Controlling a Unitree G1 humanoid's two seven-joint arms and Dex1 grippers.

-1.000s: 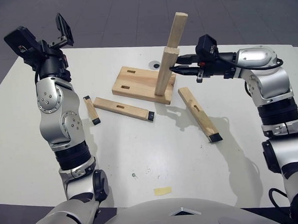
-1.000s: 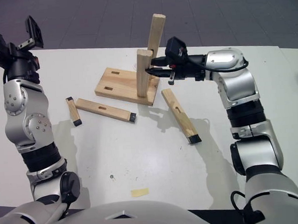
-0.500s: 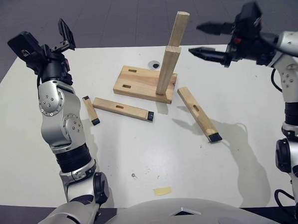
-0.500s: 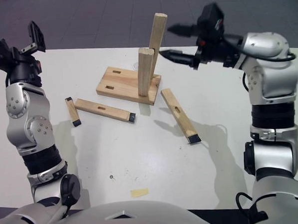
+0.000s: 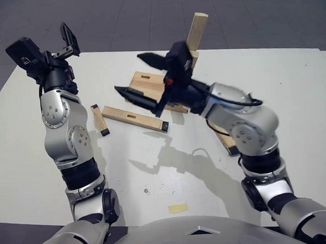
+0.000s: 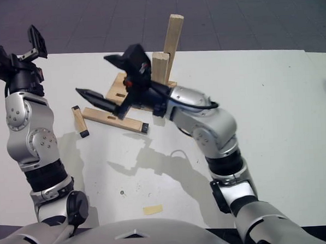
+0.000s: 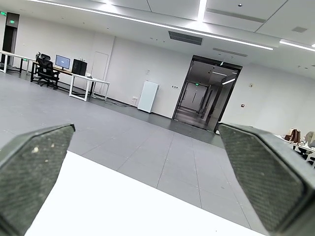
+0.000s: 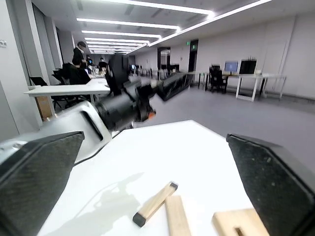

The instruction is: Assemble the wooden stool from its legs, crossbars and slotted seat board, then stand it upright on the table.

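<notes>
Left eye, seat board: lies flat at 12 o'clock of the table; probably stiff, fairly light wood; best held by its long edges so the slots stay free
Left eye, tall leg: stands in the board's 3 o'clock end, leaning a little; likely loose in its slot and easy to knock
Left eye, long slotted bar: lies at 6 o'clock of the board, just beside it; rigid and smooth, so grip it mid-length across its narrow sides
Left eye, short bar: at 9 o'clock of the long bar, touching its end
Left eye, lying leg: at 4 o'clock of the board, mostly hidden under the right forearm
Left eye, right gripper: hangs above the board's 9 o'clock end, fingers spread wide, holding nothing
Left eye, left gripper: raised at the table's 10 o'clock corner
Left eye, tape scrap: at 6 o'clock, well apart from the parts
Right eye, shorter leg: upright just beside the tall leg; the right arm crosses in front of both, so a careless sweep could topple them
Left wrist, pads: far apart with nothing between them
Right wrist, pads: also far apart; short bar, long bar and a slotted board corner lie between them on the table, untouched
</notes>
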